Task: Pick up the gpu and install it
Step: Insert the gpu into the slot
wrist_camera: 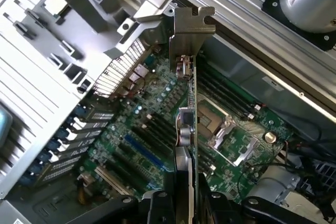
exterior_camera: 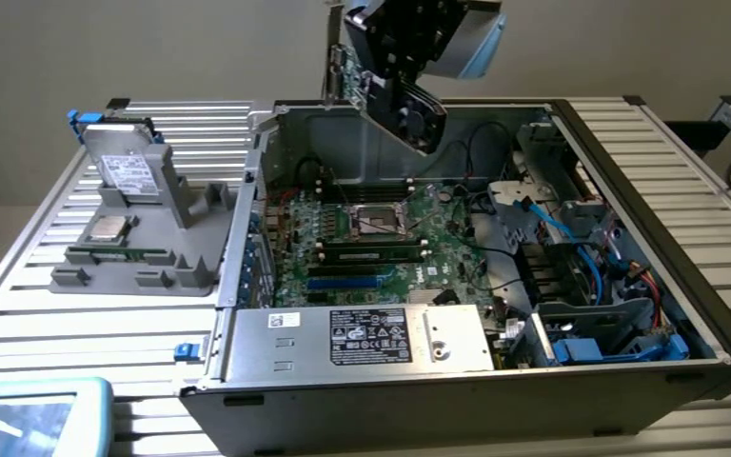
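Exterior view: an open computer case [exterior_camera: 467, 409] is lying on its side on a slatted table [exterior_camera: 35, 324]. My hand [exterior_camera: 404, 48] is hanging above the far wall of the case and pinching the gpu [exterior_camera: 410, 109]. The card is in the air, clear of everything, tilted with its black cooler facing the exterior camera. The green motherboard [exterior_camera: 365, 238] is lying flat in the case below it. On the exterior view's left, well apart from the card, a grey holder [exterior_camera: 149, 276] is carrying a drive [exterior_camera: 125, 171] and a memory stick [exterior_camera: 118, 255].

Wrist view: I am looking along the gpu [wrist_camera: 186, 129], which is showing edge-on as a thin strip. My hand [wrist_camera: 184, 205] is clamping it, and its dark fingers [wrist_camera: 157, 205] are pressing on both faces. At the card's far end the silver bracket [wrist_camera: 191, 27] is standing over the rim of the case, near the row of rear slot covers. The motherboard [wrist_camera: 236, 145] is lying beneath, and a blue slot [wrist_camera: 140, 150] is lying to one side of the card's line, not under it.

As I judge it, doing this step well means keeping the card's edge parallel to the slot, shifting sideways until the two are lining up, and keeping the bracket clear of the case wall. Tilt looks like the main risk, since a skewed card could jam or scrape the board.
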`<state>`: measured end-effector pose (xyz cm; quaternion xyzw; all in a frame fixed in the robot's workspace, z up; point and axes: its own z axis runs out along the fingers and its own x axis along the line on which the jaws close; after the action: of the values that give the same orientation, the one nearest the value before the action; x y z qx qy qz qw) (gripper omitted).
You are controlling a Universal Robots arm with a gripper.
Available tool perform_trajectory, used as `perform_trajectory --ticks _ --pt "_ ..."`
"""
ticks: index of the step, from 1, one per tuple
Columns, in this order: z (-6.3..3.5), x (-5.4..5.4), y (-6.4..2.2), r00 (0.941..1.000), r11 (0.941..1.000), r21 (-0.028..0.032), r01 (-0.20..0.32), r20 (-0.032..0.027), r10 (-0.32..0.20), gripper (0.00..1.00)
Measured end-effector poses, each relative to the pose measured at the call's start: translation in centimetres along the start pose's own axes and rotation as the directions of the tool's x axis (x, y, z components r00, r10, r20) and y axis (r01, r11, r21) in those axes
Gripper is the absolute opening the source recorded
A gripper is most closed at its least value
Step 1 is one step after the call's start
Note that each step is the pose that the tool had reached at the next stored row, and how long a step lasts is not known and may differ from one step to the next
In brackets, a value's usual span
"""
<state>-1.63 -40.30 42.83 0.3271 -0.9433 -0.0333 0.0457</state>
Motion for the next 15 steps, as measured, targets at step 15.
perform_trajectory --ticks 15 --pt "0.10 -0.01 -0.01 0.9629 0.9625 0.0283 0.270 -0.0124 -0.270 0.27"
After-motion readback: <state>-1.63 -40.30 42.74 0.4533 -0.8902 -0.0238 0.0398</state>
